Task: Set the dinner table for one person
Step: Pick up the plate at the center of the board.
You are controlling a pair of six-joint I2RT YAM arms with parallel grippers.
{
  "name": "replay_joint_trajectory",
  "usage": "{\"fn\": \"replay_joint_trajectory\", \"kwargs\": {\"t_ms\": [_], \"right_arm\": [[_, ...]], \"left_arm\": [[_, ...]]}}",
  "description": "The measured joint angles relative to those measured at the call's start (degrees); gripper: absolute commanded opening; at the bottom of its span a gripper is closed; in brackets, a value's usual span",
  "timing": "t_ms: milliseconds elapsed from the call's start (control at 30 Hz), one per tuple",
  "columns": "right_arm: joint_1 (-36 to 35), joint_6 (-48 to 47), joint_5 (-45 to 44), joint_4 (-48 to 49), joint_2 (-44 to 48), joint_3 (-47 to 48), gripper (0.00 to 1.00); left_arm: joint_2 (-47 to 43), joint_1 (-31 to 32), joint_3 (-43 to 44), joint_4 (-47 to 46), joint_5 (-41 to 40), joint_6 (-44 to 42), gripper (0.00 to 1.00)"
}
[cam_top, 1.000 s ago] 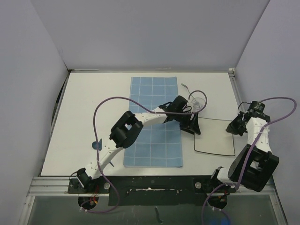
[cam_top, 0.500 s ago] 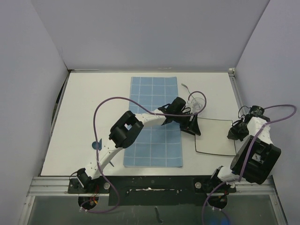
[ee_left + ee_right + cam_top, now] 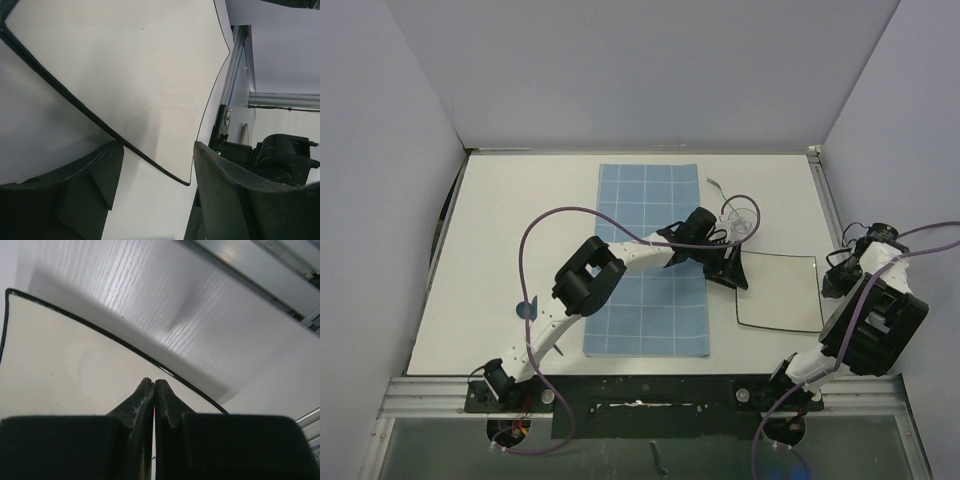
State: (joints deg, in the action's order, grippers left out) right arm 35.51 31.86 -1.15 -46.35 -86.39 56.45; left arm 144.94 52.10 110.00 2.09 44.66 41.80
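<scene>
Two arms work over the dinner table [image 3: 520, 230], the broad white top that fills the middle of the overhead view, with its black rail [image 3: 640, 395] along the near edge. A blue gridded mat [image 3: 650, 310] lies at the centre, running from far to near. Right of the mat sits a square white plate [image 3: 780, 295] with a thin black rim. A clear glass [image 3: 741, 218] stands just beyond the plate's far left corner.

The left arm crosses over the mat, and the left gripper [image 3: 731, 268] hangs at the plate's far left corner. Its fingers [image 3: 250, 200] are spread apart with nothing between them but the plate's rim passing below. Whether they touch the plate cannot be told.

The right gripper [image 3: 836, 283] is at the plate's right edge. Its fingertips [image 3: 150, 390] are pressed together, pointing down just inside the black rim and holding nothing. Contact with the plate is unclear. A purple cable [image 3: 570, 212] loops above the left arm.
</scene>
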Motion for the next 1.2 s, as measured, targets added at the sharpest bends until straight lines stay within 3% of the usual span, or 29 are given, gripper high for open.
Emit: {"fn": "replay_joint_trajectory", "kwargs": {"t_ms": [600,1200], "right_arm": [[0.2,-0.5,-10.1,4.0,-11.8,4.2,0.0],[-15.4,1.9,-22.5,4.5,-14.4,4.5,0.0]], "left_arm": [[-0.2,-0.5,0.0,1.5,1.0,-0.5,0.59],[-0.2,-1.3,-0.7,1.8,2.8,0.7,0.59]]}}
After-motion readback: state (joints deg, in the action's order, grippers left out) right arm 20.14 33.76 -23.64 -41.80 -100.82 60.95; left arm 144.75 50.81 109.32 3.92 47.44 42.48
